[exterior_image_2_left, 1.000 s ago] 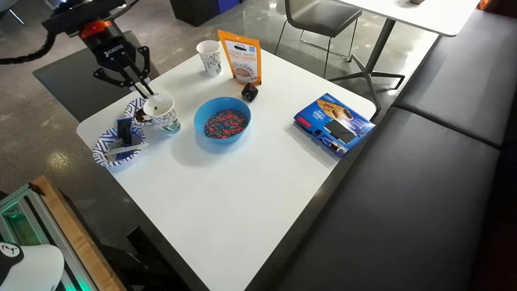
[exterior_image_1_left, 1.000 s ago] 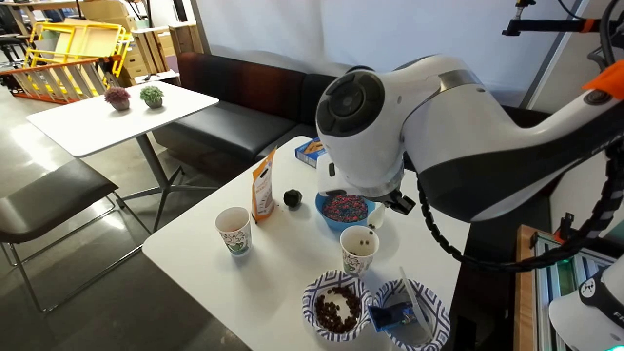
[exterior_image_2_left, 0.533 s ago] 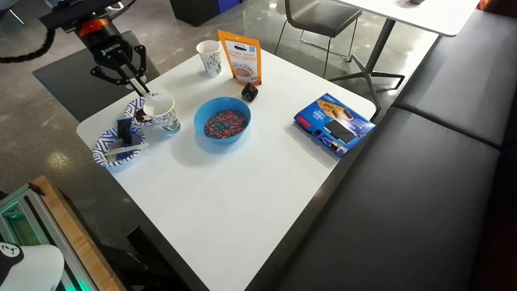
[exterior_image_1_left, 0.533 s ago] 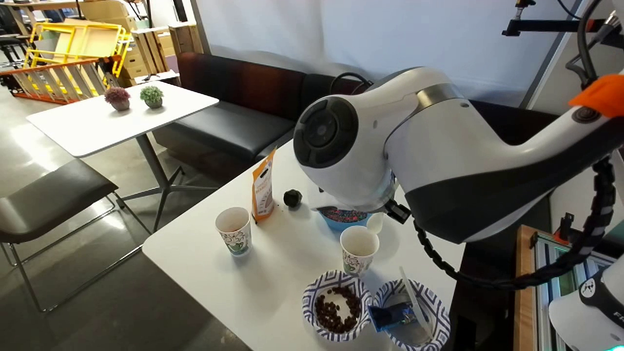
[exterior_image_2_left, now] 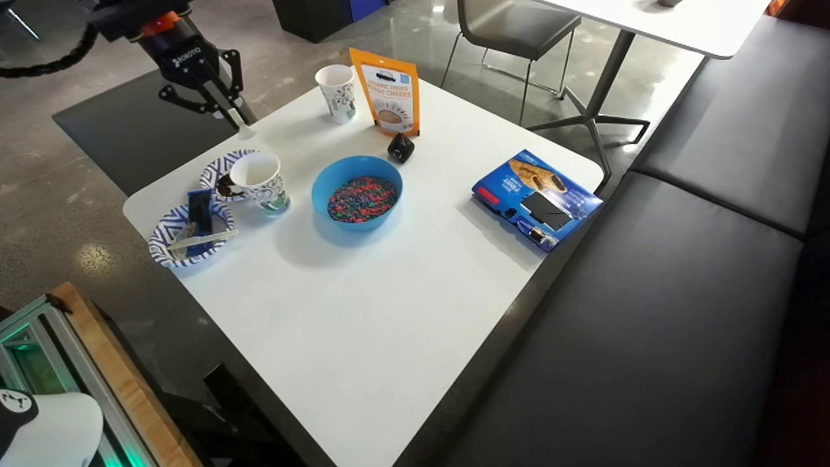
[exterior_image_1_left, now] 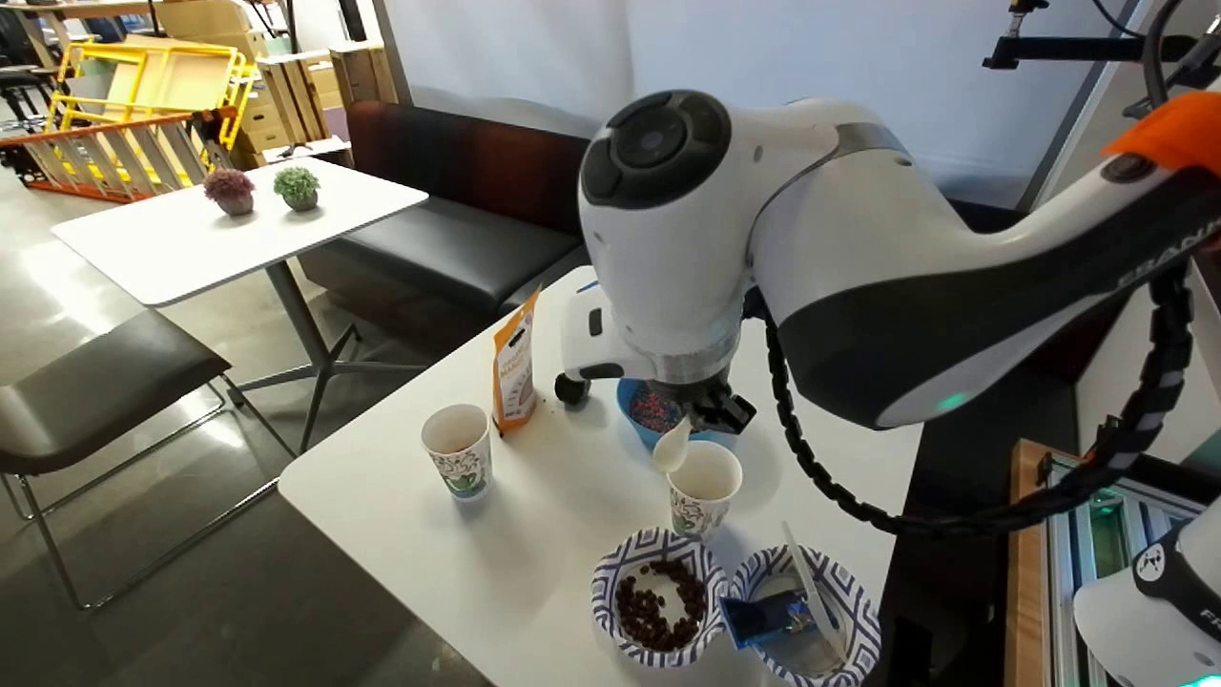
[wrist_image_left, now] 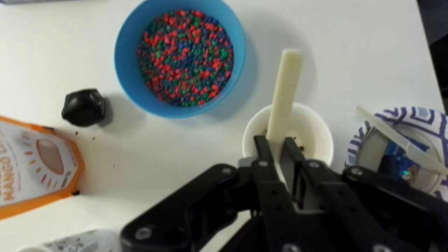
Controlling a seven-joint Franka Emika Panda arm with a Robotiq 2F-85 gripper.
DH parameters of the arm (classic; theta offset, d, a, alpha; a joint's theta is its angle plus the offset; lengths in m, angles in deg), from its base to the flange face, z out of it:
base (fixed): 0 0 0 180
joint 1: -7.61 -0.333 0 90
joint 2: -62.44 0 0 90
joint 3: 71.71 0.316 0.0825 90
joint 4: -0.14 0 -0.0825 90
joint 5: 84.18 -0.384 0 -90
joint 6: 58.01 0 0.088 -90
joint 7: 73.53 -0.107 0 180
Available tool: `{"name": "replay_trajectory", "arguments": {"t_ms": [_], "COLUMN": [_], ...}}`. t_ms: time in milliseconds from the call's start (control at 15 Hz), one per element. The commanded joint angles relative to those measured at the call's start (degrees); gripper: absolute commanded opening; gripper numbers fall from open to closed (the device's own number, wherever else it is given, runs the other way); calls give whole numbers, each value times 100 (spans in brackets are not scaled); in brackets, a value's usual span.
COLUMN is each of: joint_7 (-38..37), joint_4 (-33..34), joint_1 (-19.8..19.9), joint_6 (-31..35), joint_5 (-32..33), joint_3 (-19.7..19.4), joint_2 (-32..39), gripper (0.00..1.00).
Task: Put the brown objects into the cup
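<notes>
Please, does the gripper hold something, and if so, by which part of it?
The gripper holds a white spoon, pinched by its handle between the fingers.

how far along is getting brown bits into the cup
Looks done: a few dark bits show inside the cup in the wrist view. In hand: the gripper holds a spoon near that cup, any load unclear. Left: many brown bits lie in a paper bowl.

The lumps (exterior_image_1_left: 641, 620) are brown, both cups (exterior_image_2_left: 267, 193) white with green print, the pouch (exterior_image_2_left: 389, 96) orange and white.
</notes>
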Motion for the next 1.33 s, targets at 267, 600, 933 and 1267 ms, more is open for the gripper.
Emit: {"name": "replay_trajectory", "arguments": {"t_ms": [267, 600, 933, 1267], "joint_7": [2772, 3884, 4847, 6639], "joint_4": [-516, -818, -1110, -906], "joint_1": [251, 465, 622, 680], "joint_6": [2145, 2987, 3506, 3706], "joint_5": [-1758, -3678, -5804, -7571], "joint_3": [-367, -607, -736, -816], "joint_2": [-171, -110, -217, 70], "gripper": [3, 3, 3, 3]}}
